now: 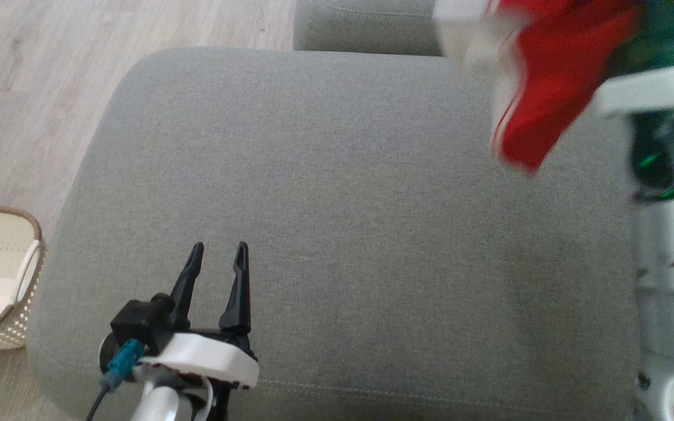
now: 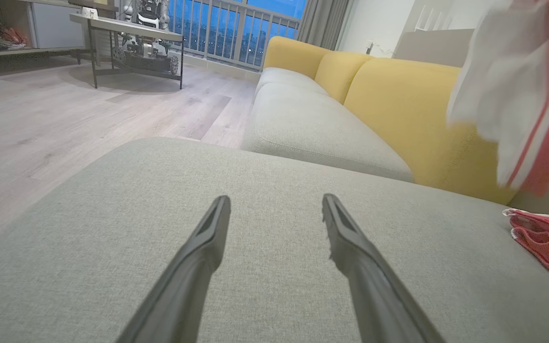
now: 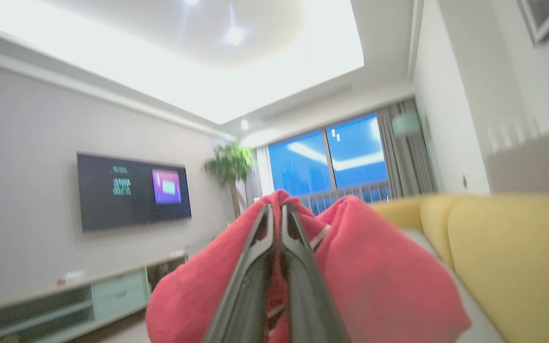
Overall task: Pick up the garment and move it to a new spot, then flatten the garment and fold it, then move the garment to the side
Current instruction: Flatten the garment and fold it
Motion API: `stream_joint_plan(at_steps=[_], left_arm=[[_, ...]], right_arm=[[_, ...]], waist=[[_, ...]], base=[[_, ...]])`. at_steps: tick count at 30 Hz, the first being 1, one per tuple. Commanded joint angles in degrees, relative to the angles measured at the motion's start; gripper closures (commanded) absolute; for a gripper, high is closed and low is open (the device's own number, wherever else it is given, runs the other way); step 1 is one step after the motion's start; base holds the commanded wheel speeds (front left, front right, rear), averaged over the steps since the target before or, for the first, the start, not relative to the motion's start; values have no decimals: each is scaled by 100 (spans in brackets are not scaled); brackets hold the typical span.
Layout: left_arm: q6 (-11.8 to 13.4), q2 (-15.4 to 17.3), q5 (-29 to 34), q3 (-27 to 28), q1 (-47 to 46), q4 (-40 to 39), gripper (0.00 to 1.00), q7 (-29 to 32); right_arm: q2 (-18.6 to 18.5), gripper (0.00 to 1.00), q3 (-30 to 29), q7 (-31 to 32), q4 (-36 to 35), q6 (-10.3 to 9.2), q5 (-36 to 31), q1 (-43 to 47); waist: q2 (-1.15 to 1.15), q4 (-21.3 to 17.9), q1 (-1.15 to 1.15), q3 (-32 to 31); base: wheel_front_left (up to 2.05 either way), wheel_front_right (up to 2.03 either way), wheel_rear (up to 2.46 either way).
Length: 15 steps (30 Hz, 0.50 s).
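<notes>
My right gripper (image 3: 277, 207) is clamped shut on the red-and-white garment (image 3: 374, 267). In the right wrist view the two dark fingers press together at centre frame, and red cloth bulges around them on both sides. That camera tilts up towards a bright ceiling, with a wall-mounted television (image 3: 131, 190) at mid-left.

In the head view the garment is a blurred red and white mass at the upper right, over the far right corner of the grey sofa cushion (image 1: 343, 204). In the left wrist view it hangs in the upper right corner, clear of the cushion and in front of the yellow backrest (image 2: 398, 109).

A smaller pink-red fold of cloth (image 2: 546, 243) lies on the cushion at the lower right of that view. I cannot tell whether it belongs to the same garment.

My left gripper (image 1: 219, 247) sits at the lower left of the head view, above the cushion's near edge. Its fingers are spread apart and hold nothing. A woven basket (image 1: 27, 275) stands on the wood floor (image 1: 33, 88) at the left edge, just beside the cushion.
</notes>
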Motion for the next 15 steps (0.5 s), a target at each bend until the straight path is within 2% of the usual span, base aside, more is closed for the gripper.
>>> stream_joint_plan(at_steps=[1,4,6,7,9,15], left_arm=[[25,2,-11,183,-132,-211,0,-70],[33,2,-41,157,-113,-249,0,-70],[42,2,-68,118,-127,-270,0,-70],[42,2,-68,118,-127,-270,0,-70],[46,2,-97,57,-168,-287,0,-70],[80,2,-161,-9,-304,-286,0,-70]], right_arm=[[141,100,-34,-93,-400,-2,60,-150],[219,100,-156,-16,-496,-2,41,70],[248,100,-322,561,115,-2,-75,387],[248,100,-322,561,115,-2,-75,387],[261,100,-396,944,691,-2,-223,588],[271,100,-106,1256,1800,-2,-482,657]], waist=[[0,38,1,-6],[0,99,1,62],[0,150,1,141],[0,150,1,141],[0,218,1,237],[0,337,1,485]], base=[[0,0,0],[0,0,0],[0,0,0],[0,0,0],[0,0,0],[0,0,0]])
